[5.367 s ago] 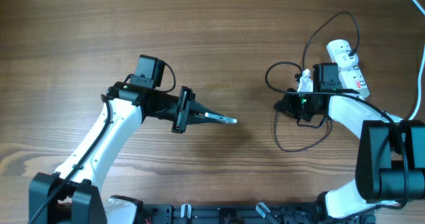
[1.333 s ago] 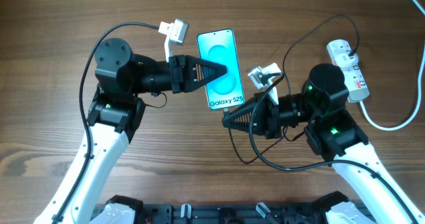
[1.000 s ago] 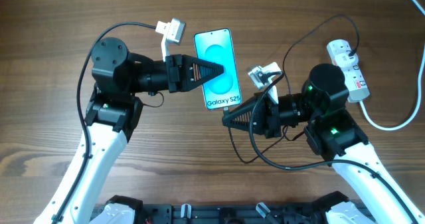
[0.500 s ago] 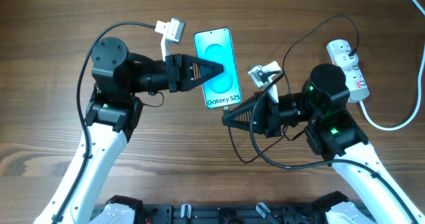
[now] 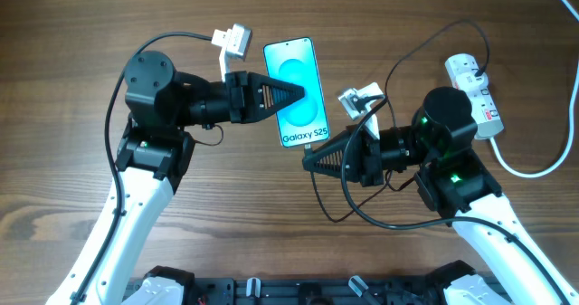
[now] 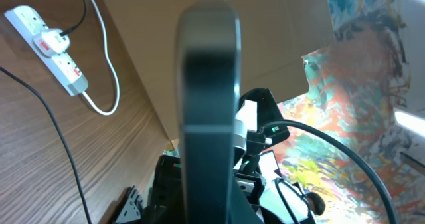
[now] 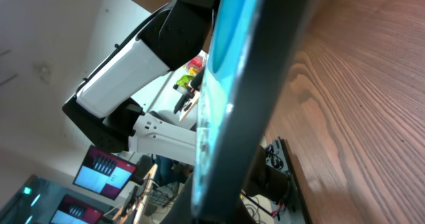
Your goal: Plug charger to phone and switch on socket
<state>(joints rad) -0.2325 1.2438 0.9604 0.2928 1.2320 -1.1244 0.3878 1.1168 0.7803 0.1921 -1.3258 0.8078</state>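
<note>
With both arms meeting at mid-counter, the following is noted.

1. Left gripper (image 5: 298, 95): jaws clenched on the phone (image 5: 298, 59), reaching in from the phone's left side across the middle of its screen. In the left wrist view the phone appears edge-on, as a dark, blurred upright bar between the jaws.

2. Phone: screen up and lit teal, with the "Galaxy S25" text near its lower edge. It sits slightly tilted, top end leaning left. It is lifted off the counter (image 5: 81, 24).

3. Right gripper (image 5: 308, 159): jaws clenched, the tip just beside the lower edge of the phone. The charger (image 5: 469, 21) runs out from the tip and loops over the counter below the arm, with a further length arcing up to the socket. The connector itself is just visible at the phone's lower edge, but whether it has entered the phone cannot be determined.

4. Socket (image 5: 470, 88): lies at the right rear of the counter, well apart from the phone, with a white plug seated in it. A thick white cord (image 6: 117, 78) leads away from it. The position of its red switch (image 5: 494, 116) cannot be read.
</note>
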